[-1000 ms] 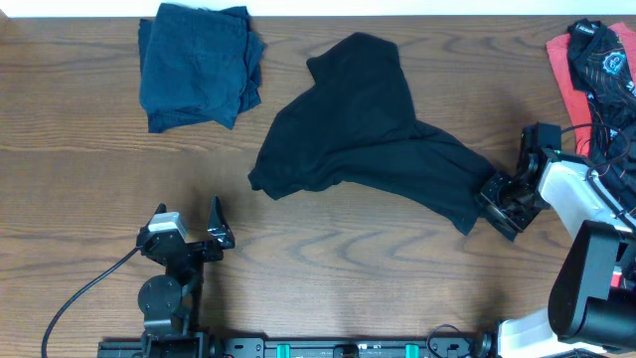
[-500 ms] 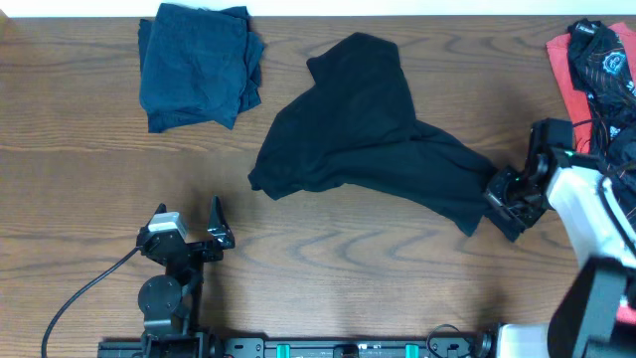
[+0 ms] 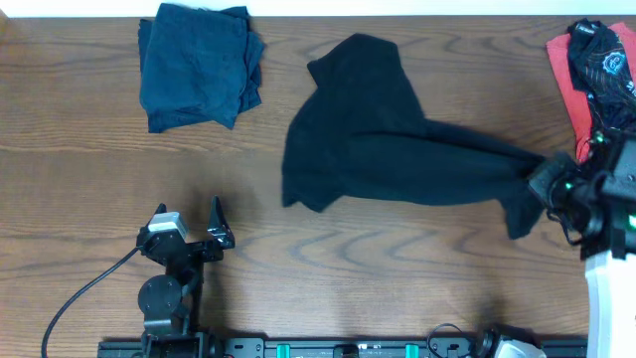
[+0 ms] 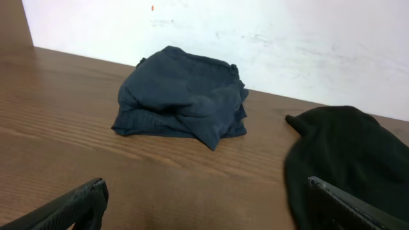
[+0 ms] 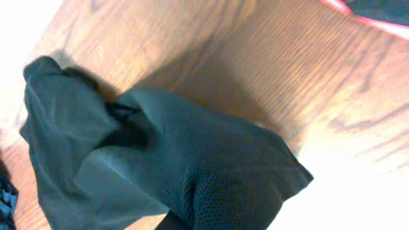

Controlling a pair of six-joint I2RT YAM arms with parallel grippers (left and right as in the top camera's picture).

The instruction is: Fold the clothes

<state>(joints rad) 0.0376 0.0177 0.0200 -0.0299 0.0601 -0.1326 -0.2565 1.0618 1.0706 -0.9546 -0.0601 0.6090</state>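
Wood-grain table (image 3: 79, 179) with a plain white wall (image 4: 287, 38) behind it, pretty bare setup overall; the black T-shirt (image 3: 388, 139) sits around the middle of the table, crumpled, with one part drawn out in a long tongue toward the right edge; that tongue ends right at the right gripper (image 3: 553, 185), whose jaws are pressed together on the fabric, pinching a bunch of it; the right wrist camera doesn't really show the fingers, just dark cloth gathering toward the bottom of the frame and fanning out over the wood, with a shadow next to it.

Over at the back left there's a folded navy pile (image 3: 199, 65), close to the wall and well apart from the black shirt; at the back right corner is a coral-red and black heap (image 3: 568, 70), the black piece on top carrying a light print; it's near the right gripper, but whether they touch I can't tell.

Left gripper (image 3: 221, 227) is near the front left, jaws spread wide, just bare wood between them; its fingertips (image 4: 77, 204) show as dark wedges in the bottom corners of the left wrist view; it's clear of all the clothes; a black cable (image 3: 79, 298) trails from that arm toward the front edge.
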